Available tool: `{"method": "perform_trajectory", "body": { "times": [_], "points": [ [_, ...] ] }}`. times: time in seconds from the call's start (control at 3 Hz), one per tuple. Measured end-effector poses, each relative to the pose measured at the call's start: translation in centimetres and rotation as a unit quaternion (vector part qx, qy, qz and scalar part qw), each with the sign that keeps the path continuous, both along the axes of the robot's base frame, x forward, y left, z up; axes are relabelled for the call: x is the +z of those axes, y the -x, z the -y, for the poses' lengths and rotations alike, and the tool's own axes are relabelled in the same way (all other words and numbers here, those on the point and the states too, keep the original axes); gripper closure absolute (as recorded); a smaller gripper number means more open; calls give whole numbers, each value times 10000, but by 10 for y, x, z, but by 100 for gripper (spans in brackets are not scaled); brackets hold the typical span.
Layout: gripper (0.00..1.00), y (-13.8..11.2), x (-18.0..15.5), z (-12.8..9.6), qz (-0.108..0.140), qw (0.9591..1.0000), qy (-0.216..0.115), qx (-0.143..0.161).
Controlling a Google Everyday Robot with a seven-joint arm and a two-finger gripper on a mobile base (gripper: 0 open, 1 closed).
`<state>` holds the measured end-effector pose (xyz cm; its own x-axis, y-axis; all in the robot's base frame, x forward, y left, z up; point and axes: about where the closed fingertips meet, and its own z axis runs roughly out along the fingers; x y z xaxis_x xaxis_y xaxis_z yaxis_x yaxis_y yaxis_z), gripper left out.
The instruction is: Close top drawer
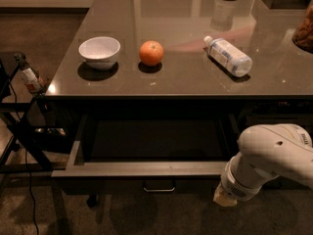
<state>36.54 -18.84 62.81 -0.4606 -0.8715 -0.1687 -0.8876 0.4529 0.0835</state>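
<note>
The top drawer [146, 169] stands pulled well out from under the grey table [186, 80]. Its grey-rimmed sides frame a dark, empty-looking inside. Its flat dark front panel faces me, with a small metal loop handle [159, 187] at its centre. My gripper [224, 199] is at the end of the white arm [274, 155] at the lower right. It sits just in front of the right end of the drawer's front panel, at about the panel's height. I cannot tell whether it touches the panel.
On the table are a white bowl [100, 52], an orange [151, 53] and a plastic bottle [228, 56] lying on its side. A dark stand with cables and a small bottle [29, 77] is at the left. A jar [305, 31] is at the right edge.
</note>
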Motion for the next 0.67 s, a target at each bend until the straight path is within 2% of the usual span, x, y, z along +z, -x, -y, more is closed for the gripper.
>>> {"method": "perform_trajectory", "body": {
  "times": [0.67],
  "points": [
    [11, 0, 0, 0, 0, 10000, 0, 0]
  ]
}}
